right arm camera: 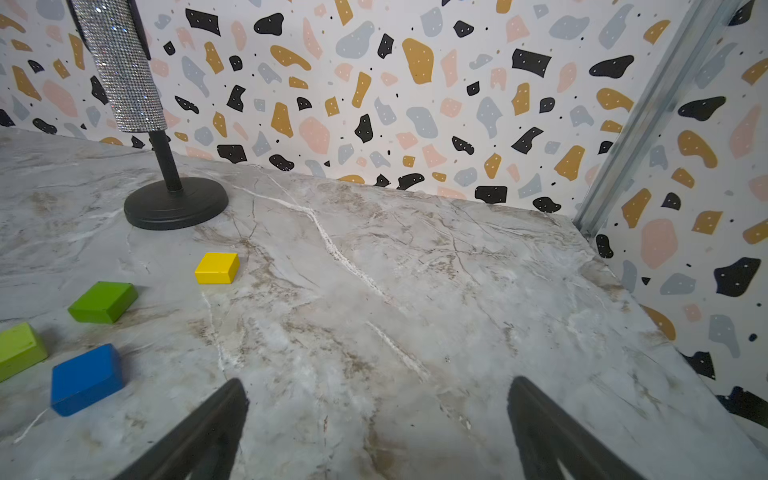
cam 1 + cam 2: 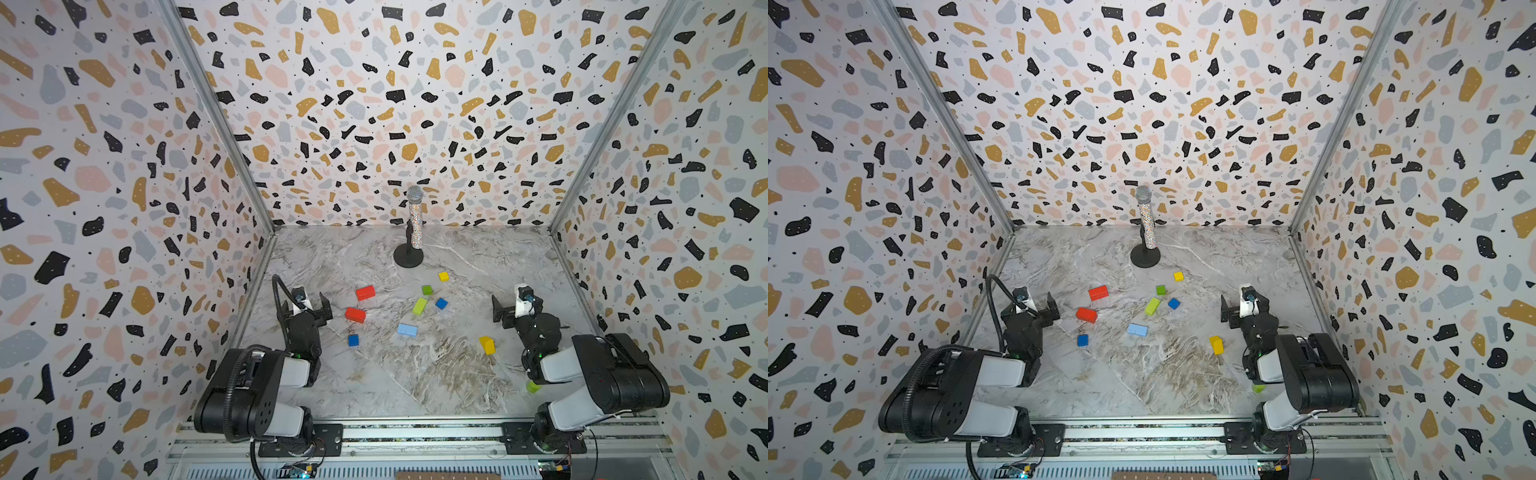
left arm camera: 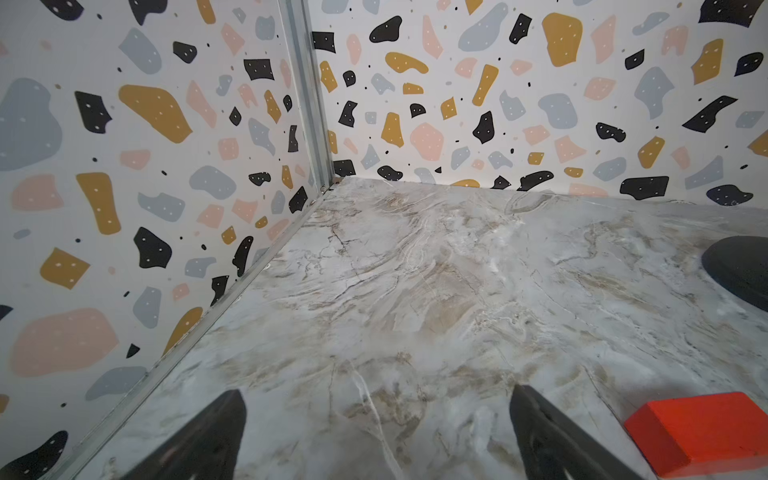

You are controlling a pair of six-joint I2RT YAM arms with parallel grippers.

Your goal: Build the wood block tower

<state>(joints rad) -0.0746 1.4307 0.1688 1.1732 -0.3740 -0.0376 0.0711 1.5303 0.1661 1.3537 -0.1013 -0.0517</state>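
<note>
Plainly, with left gripper and right gripper jaws apart and empty, a careless sweep could topple the twelve-o'clock glittery microphone.

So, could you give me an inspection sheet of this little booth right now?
Surface: grey marble-patterned tabletop, no spills seen.
Job's things: nine painted wood blocks lie scattered, none stacked: two red bricks, two dark blue cubes, light blue brick, lime brick, green cube, yellow cube, yellow brick.
Clutter: glittery microphone on black round stand; small lime-green cylinder half hidden by the right arm.
Grippers: left fingers and right fingers open, holding nothing.
Cables: black ribbed hose looping over the left arm.
Surroundings: terrazzo-print walls on three sides; metal rail in front.
</note>
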